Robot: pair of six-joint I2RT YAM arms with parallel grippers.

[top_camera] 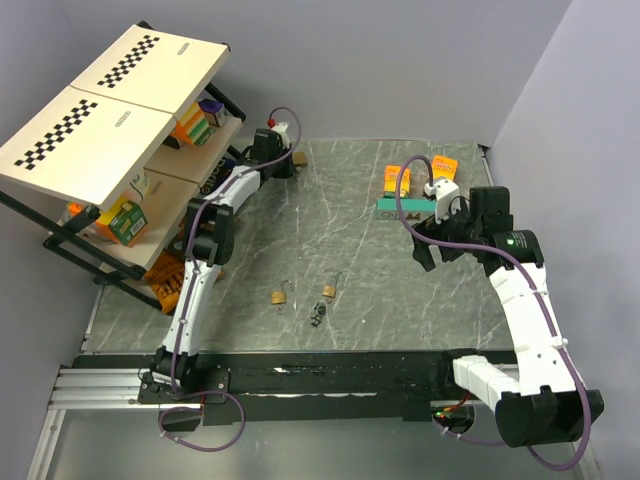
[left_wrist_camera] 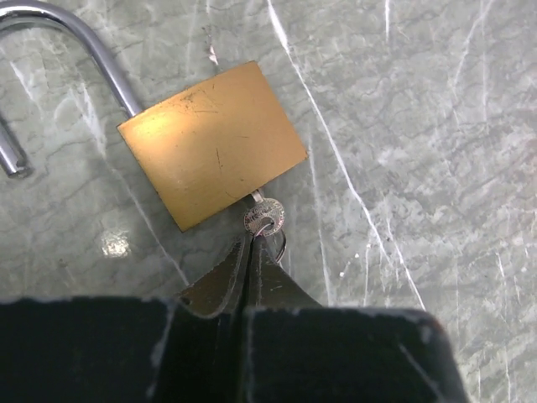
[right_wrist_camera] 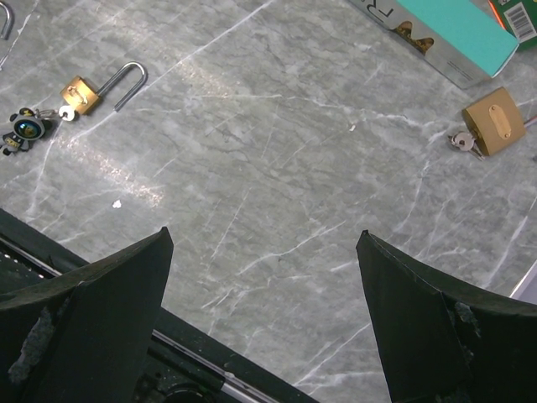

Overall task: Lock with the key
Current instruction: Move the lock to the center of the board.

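The dark-grey key bunch lies mid-table beside a small brass padlock; the bunch and that padlock, shackle open, also show in the right wrist view. My left gripper reaches to the far back. It is shut, its tips touching the head of a small silver key stuck in the bottom of a brass padlock with its shackle open. I cannot tell if the tips pinch the key's ring. My right gripper hangs open and empty above the table.
Another brass padlock lies left of the bunch. One more padlock with a key lies near a teal box. Orange boxes stand behind it. A slanted shelf with boxes fills the back left. The base rail runs along the near edge.
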